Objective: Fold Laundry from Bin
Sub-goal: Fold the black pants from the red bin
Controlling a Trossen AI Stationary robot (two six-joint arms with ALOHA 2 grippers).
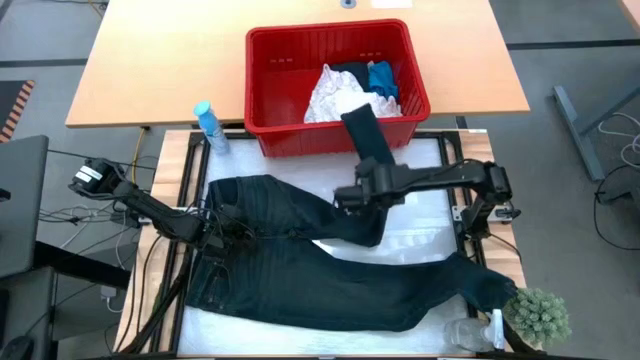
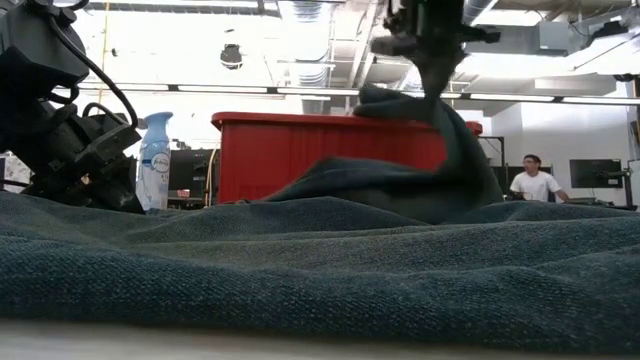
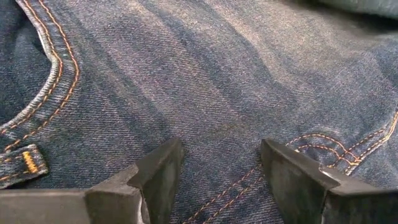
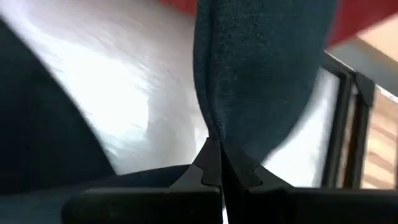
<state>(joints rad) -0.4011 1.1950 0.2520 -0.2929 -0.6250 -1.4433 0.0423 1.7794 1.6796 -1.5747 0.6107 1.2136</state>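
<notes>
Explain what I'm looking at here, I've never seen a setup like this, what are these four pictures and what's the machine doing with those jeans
This is a robot with two dark arms, each ending in a two-finger gripper. One picture looks down from above, one looks level across the table, and two come from cameras on the wrists. A pair of dark jeans lies spread on the table. The right gripper is shut on one jeans leg, lifting it. The left gripper rests part open on the jeans near the waist. Behind stands a red bin with white, blue and dark laundry. A spray bottle and a small plant sit at the edges.
</notes>
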